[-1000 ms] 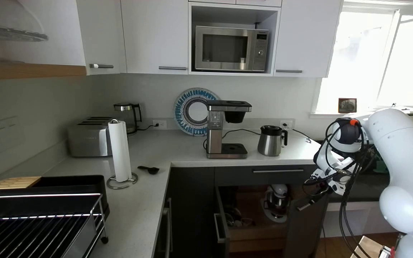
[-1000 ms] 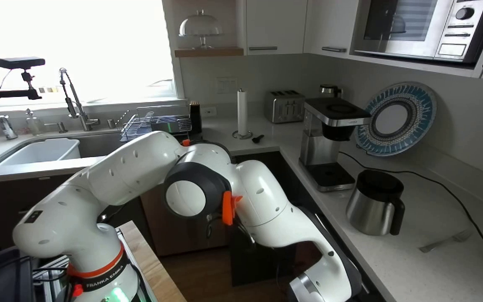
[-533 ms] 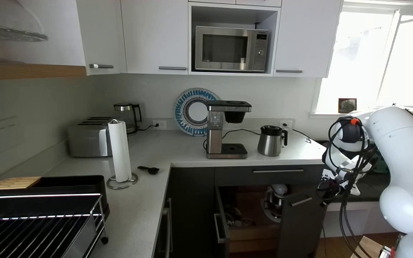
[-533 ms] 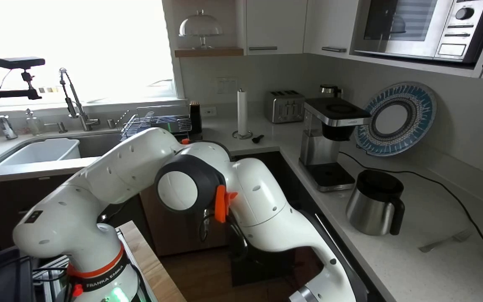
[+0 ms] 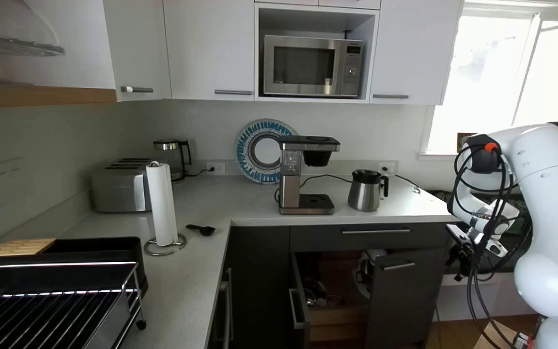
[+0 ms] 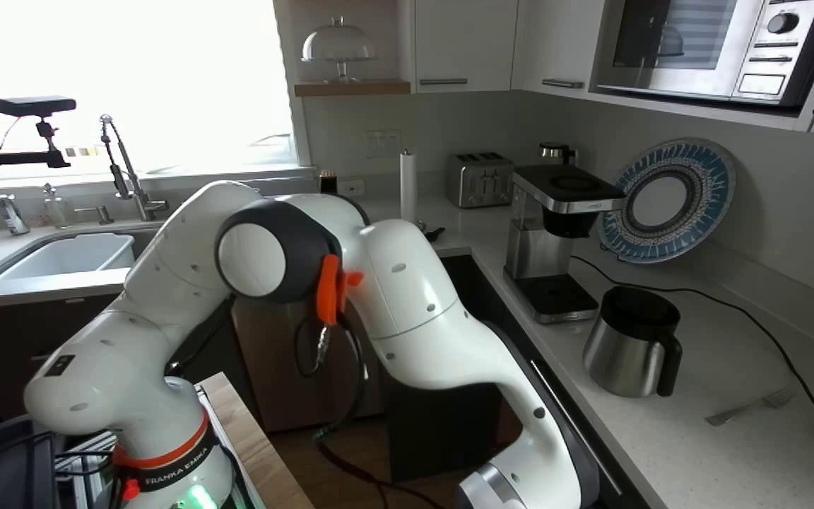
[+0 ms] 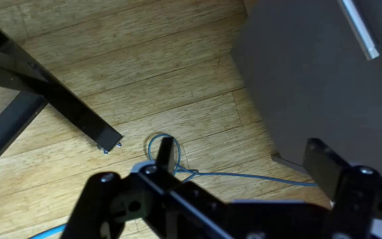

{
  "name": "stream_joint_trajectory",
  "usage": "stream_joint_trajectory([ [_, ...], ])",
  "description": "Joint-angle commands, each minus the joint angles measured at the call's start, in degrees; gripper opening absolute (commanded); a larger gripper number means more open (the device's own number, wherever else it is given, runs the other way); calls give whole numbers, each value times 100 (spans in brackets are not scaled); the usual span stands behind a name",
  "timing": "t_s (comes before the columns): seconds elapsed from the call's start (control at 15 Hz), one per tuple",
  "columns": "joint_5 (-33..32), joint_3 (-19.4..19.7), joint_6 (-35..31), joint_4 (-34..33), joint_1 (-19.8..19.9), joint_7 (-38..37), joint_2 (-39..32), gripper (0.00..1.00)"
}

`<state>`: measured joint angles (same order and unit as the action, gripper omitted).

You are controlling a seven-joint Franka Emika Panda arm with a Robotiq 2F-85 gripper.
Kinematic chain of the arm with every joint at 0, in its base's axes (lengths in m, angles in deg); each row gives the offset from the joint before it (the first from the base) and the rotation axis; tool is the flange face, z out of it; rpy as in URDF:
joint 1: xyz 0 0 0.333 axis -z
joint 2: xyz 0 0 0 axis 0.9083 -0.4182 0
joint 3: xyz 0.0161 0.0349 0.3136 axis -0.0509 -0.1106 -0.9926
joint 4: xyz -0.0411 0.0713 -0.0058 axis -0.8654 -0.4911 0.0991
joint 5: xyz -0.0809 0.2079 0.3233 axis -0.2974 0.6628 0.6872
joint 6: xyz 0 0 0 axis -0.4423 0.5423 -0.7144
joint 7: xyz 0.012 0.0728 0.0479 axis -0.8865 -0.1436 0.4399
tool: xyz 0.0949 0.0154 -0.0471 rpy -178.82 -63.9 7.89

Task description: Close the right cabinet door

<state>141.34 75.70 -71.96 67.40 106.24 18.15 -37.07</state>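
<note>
The right cabinet door is a charcoal-grey panel under the counter, standing partly open at an angle, with a metal bar handle near its top. Its outer face fills the right of the wrist view. In the exterior view from beside the arm it is hidden. My gripper is right of the door, apart from it as far as I can tell. In the wrist view my gripper is open, with bare floor between the fingers; the right finger overlaps the door's lower part.
The left cabinet door also stands open, with wooden pull-out drawers inside. A counter with a carafe is above. A black stand leg and a blue cable are on the floor side.
My arm has moved right in one exterior view and left in the other, leaving the door's handle uncovered. The right door's free edge has shifted left, covering more of the opening.
</note>
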Motion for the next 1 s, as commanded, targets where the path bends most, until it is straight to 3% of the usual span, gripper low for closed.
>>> stream_joint_trajectory([
  [0.0, -390, 304, -430, 1399, -569, 870, 1192, 100],
  [0.4, -1109, 654, -2020, 2988, -1496, 1625, 2610, 100],
  [0.73, -1464, 577, -3595, 4024, -1820, 2408, 3618, 100],
  [0.8, -1301, 532, -3225, 3504, -1728, 2063, 3053, 100],
  [0.93, -1310, 533, -3493, 3787, -1797, 2300, 3361, 100],
])
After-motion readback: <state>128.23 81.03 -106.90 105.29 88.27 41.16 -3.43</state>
